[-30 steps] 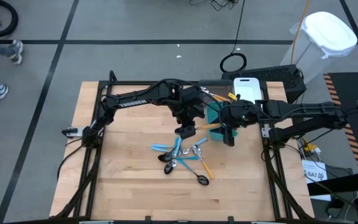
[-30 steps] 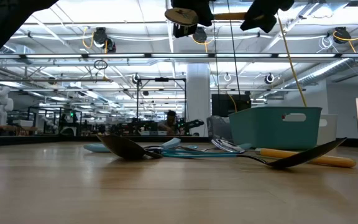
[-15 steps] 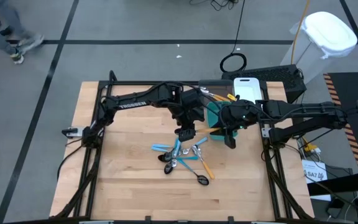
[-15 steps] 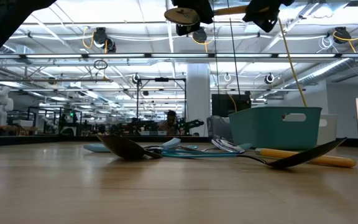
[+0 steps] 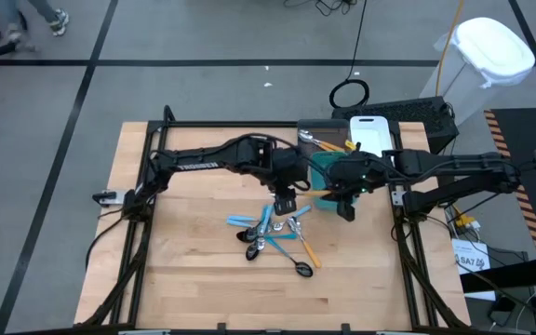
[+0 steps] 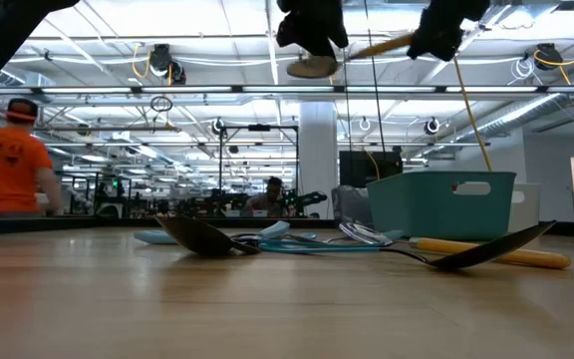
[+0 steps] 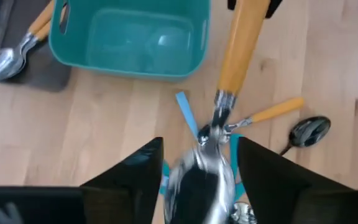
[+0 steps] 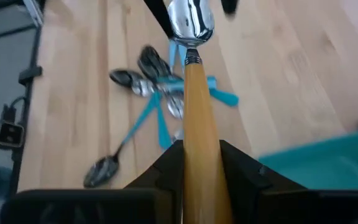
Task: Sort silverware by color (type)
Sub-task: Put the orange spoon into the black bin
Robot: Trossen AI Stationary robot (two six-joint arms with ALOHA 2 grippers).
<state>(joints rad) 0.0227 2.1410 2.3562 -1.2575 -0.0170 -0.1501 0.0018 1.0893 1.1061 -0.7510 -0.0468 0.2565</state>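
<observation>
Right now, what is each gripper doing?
Left gripper: open, holding nothing.
Right gripper: closed on the orange-handled silver spoon.

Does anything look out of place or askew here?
Nothing damaged. The orange-handled spoon hangs in mid-air, gripped only by the right gripper, the open left gripper flanking its bowl. Remaining silverware lies in a jumbled pile.

Open left gripper fingers flanking silver head of orange-handled spoon; teal bin beyond, black spoon on table.
</observation>
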